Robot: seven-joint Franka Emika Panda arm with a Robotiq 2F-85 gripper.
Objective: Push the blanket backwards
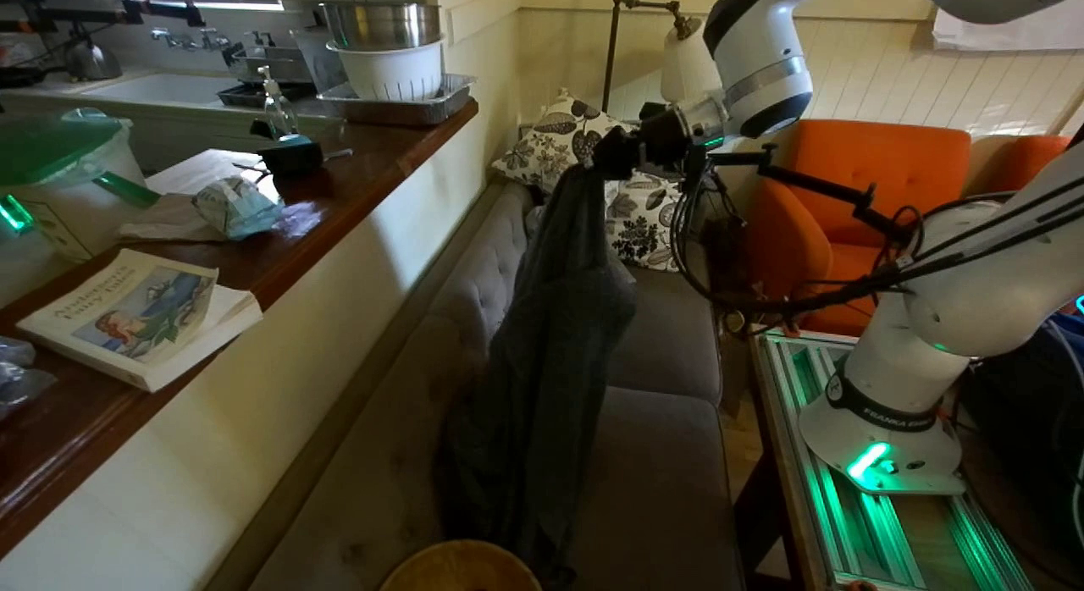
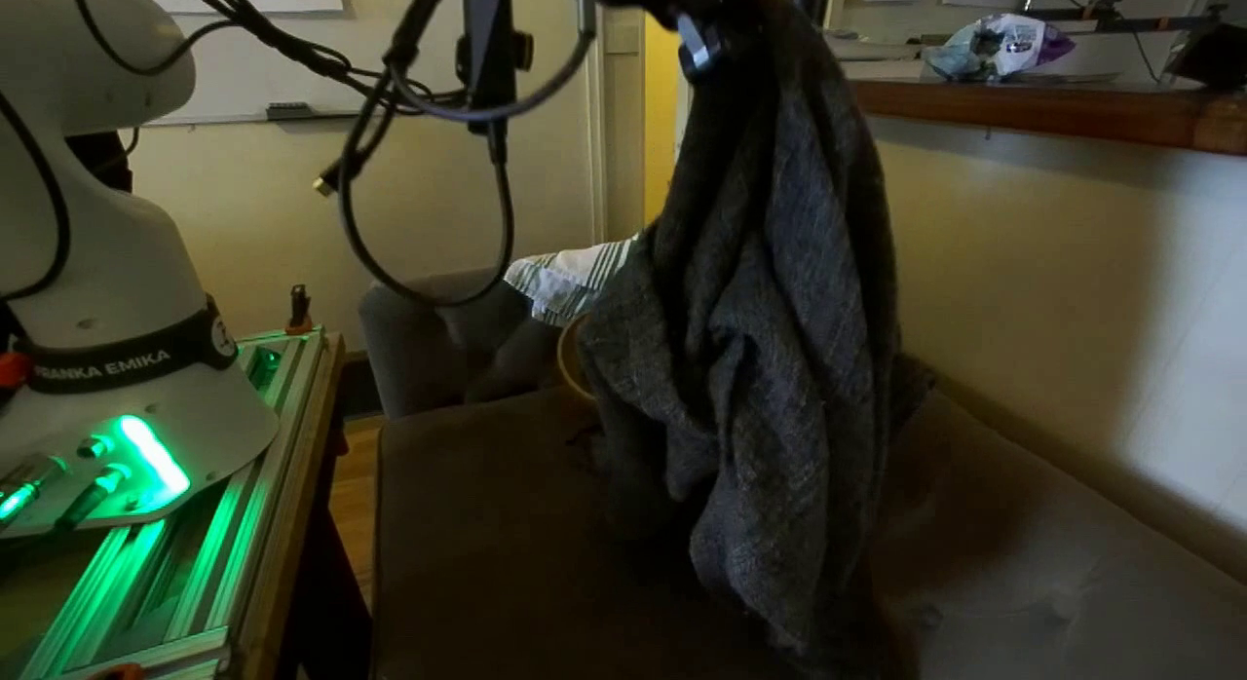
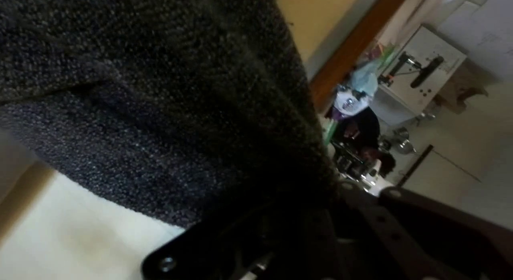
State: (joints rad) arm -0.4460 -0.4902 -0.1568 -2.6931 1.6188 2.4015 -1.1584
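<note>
Carrying seems in hand: the blanket (image 1: pixel 559 345) is gripped by the fingers (image 1: pixel 613 154); next, it should be pushed backwards and released.

"From here, how does that blanket (image 2: pixel 779 349) look to you?"
"Cloth, matt, with a rough, nubbly weave."
"And the counter (image 1: pixel 377 163)?"
"Wood, smooth and glossy."
"The book (image 1: pixel 140 316) by its edge?"
"Paper, with a smooth cover."
"And at the counter's far corner?"
"A shiny metal bowl (image 1: pixel 385 25), a smooth plastic colander (image 1: pixel 389 70) and a bright metal tray (image 1: pixel 398 111)."
</note>
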